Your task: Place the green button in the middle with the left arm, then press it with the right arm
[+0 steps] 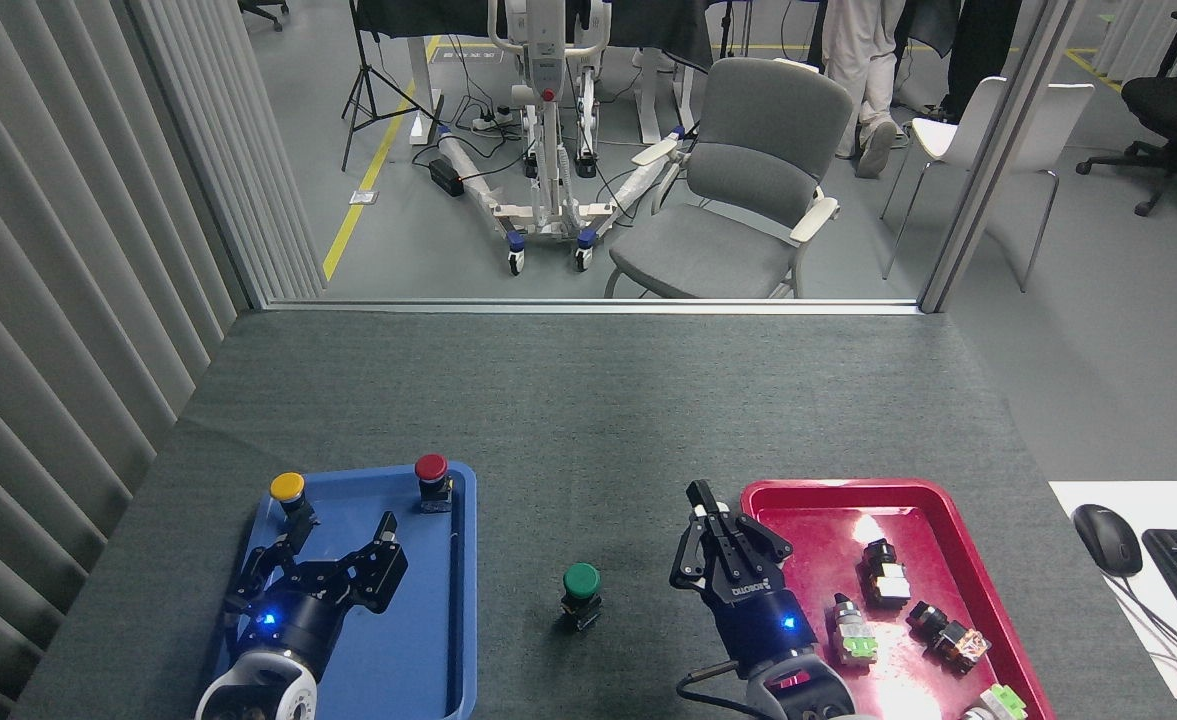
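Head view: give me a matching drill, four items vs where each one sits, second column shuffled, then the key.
Items
1. green button
2. red button
3. left pincer
4. right pincer

Places
A. far right corner of the blue tray
B. over the left rim of the red tray
C. upright on the bare grey table between the two trays
D. open, above the floor of the blue tray

Pairs: 1-C, 2-A, 3-D, 4-B
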